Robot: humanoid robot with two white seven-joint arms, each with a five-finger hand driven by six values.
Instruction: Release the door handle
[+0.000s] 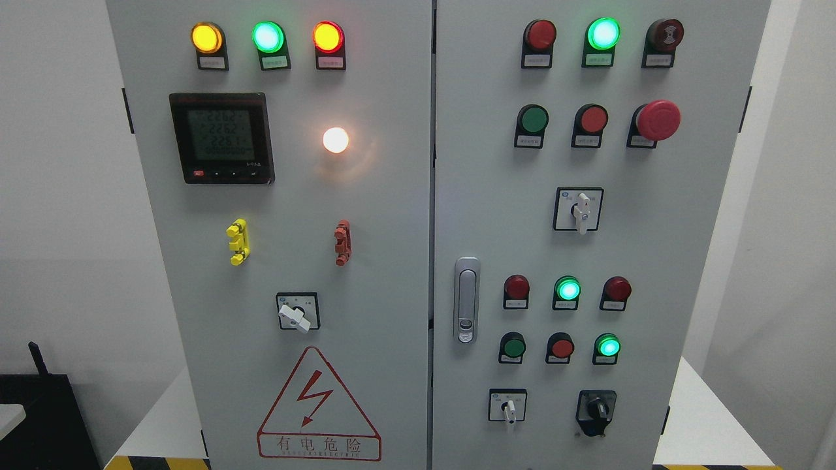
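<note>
While neither of my 2 hands is in view, the handle (pixel 466 299) lies flush on the right door (pixel 653 261).

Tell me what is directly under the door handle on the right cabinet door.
Below the door handle there is only bare grey door panel. A white-knobbed switch sits lower right. What lies behind the closed door is hidden.

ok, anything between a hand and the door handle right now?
No hand is in view, so that can't be judged. The door handle lies flat on the right door, fully exposed, with nothing in front of it.
</note>
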